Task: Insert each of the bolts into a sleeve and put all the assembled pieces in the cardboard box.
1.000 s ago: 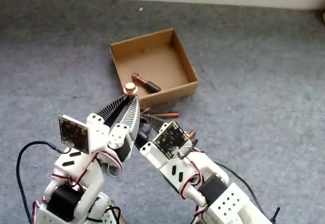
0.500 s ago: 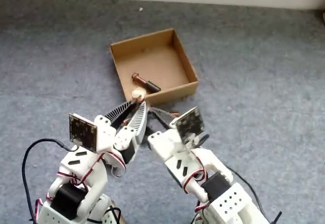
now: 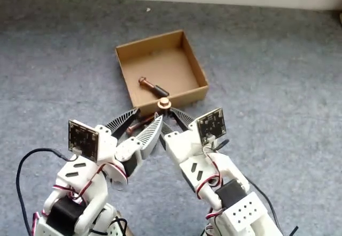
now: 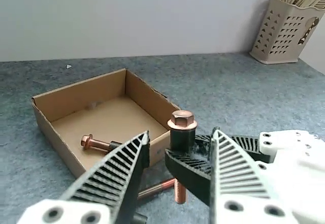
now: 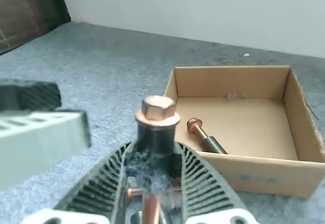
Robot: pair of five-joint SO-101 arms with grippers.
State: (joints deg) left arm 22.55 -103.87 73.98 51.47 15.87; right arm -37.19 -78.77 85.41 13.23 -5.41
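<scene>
The right gripper (image 5: 155,152) is shut tight on a dark sleeve (image 5: 154,137). A copper bolt (image 5: 158,109) stands straight up in the sleeve, with its head on top and its thread poking out below. The left gripper (image 4: 180,135) is wide open and has nothing in it. It has both fingers to the left of the right gripper, near it but not touching. The cardboard box (image 5: 264,176) sits just past the held piece, and one finished piece (image 5: 205,138) lies flat inside it. One more bolt (image 4: 155,188) lies on the grey table (image 3: 267,59), just outside the near wall of the box and under the grippers. I think this bolt and sleeve are joined now, so the job in hand is to get the piece into the box. To do it well, the right gripper should hold firm and keep the piece upright, so the bolt does not slide out. It should lift high enough that the thread tip goes over the box wall and does not hit it. Then it should go down low over a bare bit of the box floor, beside the finished piece, and only then let go. The left gripper should keep wide and out of the way so the fingers do not bump. The loose bolt is left to do after that.
</scene>
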